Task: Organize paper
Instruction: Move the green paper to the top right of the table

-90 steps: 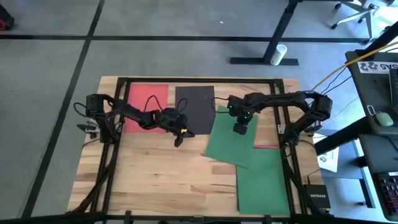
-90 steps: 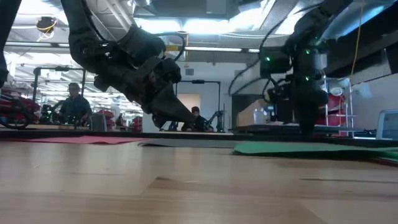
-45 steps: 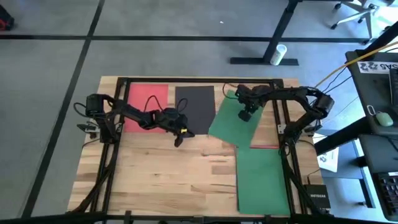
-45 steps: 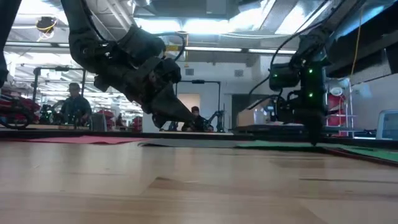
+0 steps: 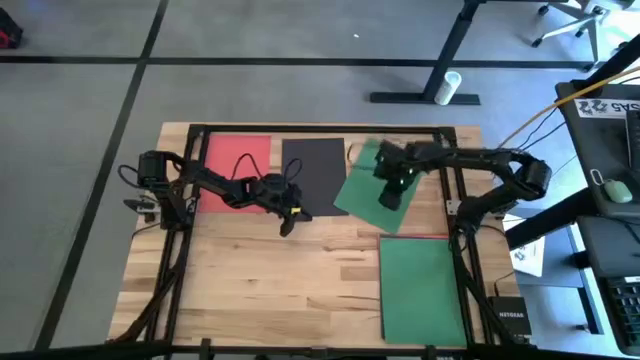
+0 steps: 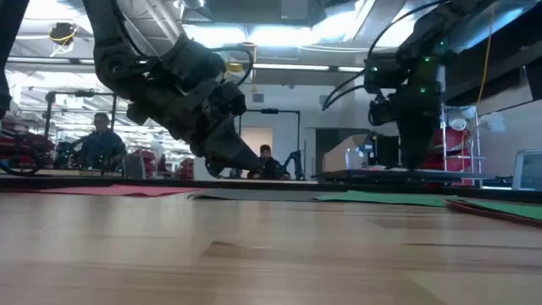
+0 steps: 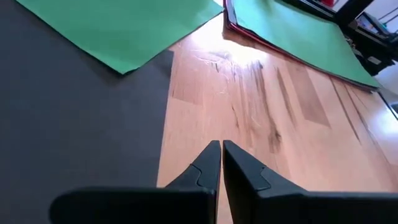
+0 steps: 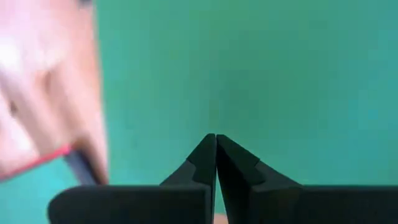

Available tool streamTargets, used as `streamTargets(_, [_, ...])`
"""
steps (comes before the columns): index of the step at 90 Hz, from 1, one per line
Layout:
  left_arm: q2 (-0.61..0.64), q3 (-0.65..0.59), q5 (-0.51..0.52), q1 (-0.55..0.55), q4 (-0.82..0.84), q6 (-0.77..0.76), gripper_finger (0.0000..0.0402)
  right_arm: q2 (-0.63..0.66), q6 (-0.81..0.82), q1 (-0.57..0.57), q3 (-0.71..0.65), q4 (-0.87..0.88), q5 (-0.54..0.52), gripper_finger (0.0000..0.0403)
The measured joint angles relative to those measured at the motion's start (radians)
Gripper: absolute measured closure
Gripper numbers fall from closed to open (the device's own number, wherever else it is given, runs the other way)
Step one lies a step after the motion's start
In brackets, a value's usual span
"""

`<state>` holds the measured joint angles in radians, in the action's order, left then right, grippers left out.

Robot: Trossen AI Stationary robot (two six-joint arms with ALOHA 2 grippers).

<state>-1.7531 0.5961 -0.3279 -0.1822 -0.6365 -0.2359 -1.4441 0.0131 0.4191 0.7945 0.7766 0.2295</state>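
Observation:
A red sheet (image 5: 235, 160) and a black sheet (image 5: 313, 168) lie flat along the table's far edge. Right of them a green sheet (image 5: 365, 195) lies flat and askew; its corner (image 7: 134, 59) laps over the black sheet (image 7: 74, 124). My right gripper (image 5: 388, 202) is shut with its tips above this green sheet (image 8: 280, 74). A second green sheet (image 5: 420, 290) lies at the near right on a red one whose edge (image 5: 415, 236) peeks out. My left gripper (image 5: 288, 224) is shut, tilted, just above bare wood by the black sheet's near left corner. My right gripper holds its shut fingertips (image 8: 216, 146) above the askew green sheet, near its middle (image 5: 380, 210). The fingers come from above and point down (image 6: 415, 157). The sheet lies flat on the table under them.
A black frame (image 5: 300, 130) borders the table top, with the arm bases at its left and right. Bare wood (image 5: 270, 290) fills the near left half. People (image 6: 100, 144) sit in the room behind the table. A desk (image 5: 610, 150) stands off the right edge.
My right gripper has dragged the askew green sheet toward the far edge and slightly right. The sheet has slid off the near-right green sheet, turned a little, and now lies clear of it beside the black sheet.

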Motion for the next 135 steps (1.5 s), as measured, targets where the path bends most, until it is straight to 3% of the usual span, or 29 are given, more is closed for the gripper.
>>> streamTargets(20, [0.0, 0.0, 0.0, 0.002, 0.0, 0.0, 0.0402, -0.001, 0.101, -0.127, -0.075, -0.026, 0.002, 0.0403])
streamTargets(48, [0.0, 0.0, 0.0, 0.006, 0.0, -0.01, 0.0402, 0.002, 0.175, -0.137, -0.171, 0.043, 0.007, 0.0403])
streamTargets(71, [0.0, 0.0, 0.0, 0.006, 0.0, -0.011, 0.0402, -0.002, 0.208, -0.137, -0.129, 0.128, -0.172, 0.0403])
streamTargets(86, [0.0, 0.0, 0.0, 0.006, 0.006, -0.011, 0.0402, 0.028, 0.199, -0.137, -0.087, 0.124, -0.184, 0.0403])
streamTargets(95, [0.0, 0.0, 0.0, 0.006, 0.008, -0.011, 0.0402, 0.057, 0.191, -0.137, -0.058, 0.032, -0.184, 0.0403])
streamTargets(109, [0.0, 0.0, 0.0, 0.006, 0.012, -0.011, 0.0402, 0.06, 0.167, -0.136, -0.045, -0.262, -0.189, 0.0403])
streamTargets(126, [0.0, 0.0, 0.002, 0.006, 0.017, -0.01, 0.0402, -0.06, 0.138, -0.109, -0.045, -0.538, -0.213, 0.0403])
streamTargets(135, [0.001, 0.0, 0.002, 0.006, 0.022, -0.01, 0.0402, -0.132, 0.125, -0.085, -0.024, -0.591, -0.196, 0.0403])
